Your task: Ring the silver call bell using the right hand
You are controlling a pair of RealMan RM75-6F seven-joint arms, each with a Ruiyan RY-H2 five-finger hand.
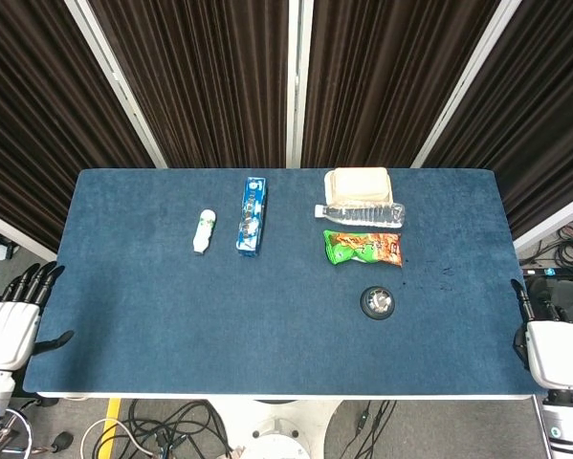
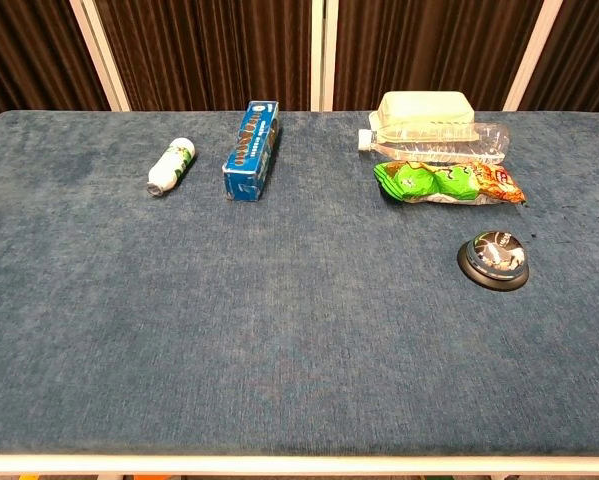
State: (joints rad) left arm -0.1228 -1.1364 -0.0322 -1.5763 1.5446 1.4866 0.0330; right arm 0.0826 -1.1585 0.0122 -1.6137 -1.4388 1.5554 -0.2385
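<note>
Silver call bell (image 1: 378, 302) on black base, upright on blue counter (image 1: 267, 316), right-of-centre, toward the near edge. Nothing touching it. In chest view the bell (image 2: 493, 260) sits just in front of the green snack packet (image 2: 447, 182), with a clear gap between them.

Right hand (image 1: 554, 349) off the counter's right edge, near the front right corner, well apart from the bell. White back of hand facing up; dark fingers (image 1: 518, 296) pointing away from the robot, lying straight and close together, holding nothing. Outside the chest view.

Left hand (image 1: 11, 325) off the counter's left edge, near the front left corner. Fingers (image 1: 37, 279) extended and slightly spread, thumb out to the side, holding nothing. Also outside the chest view.

Far row on counter, left to right: small white bottle with green label (image 1: 204, 231) lying on its side; blue rectangular carton (image 1: 252, 216) lying flat, long axis running front to back, just beside the bottle but apart from it; clear plastic water bottle (image 1: 361, 213) lying on its side, cap toward the left; pale tub-like container (image 1: 358, 183) directly behind the water bottle, touching or nearly so, cannot tell which. Green snack packet (image 1: 363, 248) lying flat just in front of the water bottle.

Dark curtains with white uprights behind the counter.
</note>
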